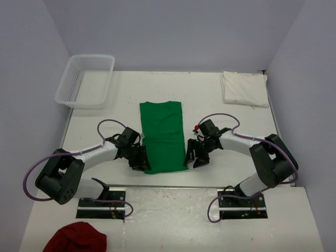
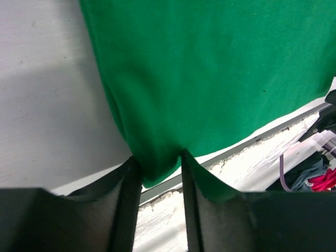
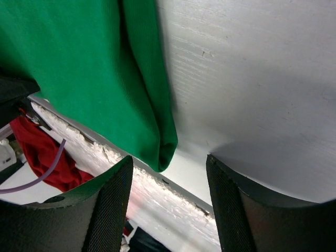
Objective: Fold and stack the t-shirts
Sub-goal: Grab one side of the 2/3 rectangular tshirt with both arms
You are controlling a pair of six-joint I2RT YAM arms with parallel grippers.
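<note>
The green t-shirt lies folded into a long strip on the table between my two arms. My left gripper is at its near left corner. In the left wrist view, the green t-shirt bunches between the tips of my left gripper, touching both fingers. My right gripper is at the near right corner. Seen from the right wrist, my right gripper stands open around the folded edge of the green t-shirt. The cream-white t-shirt lies folded at the back right.
A clear plastic basket stands at the back left. A dark red cloth lies heaped at the near left, below the arm bases, and the dark red cloth also shows past the table's near edge.
</note>
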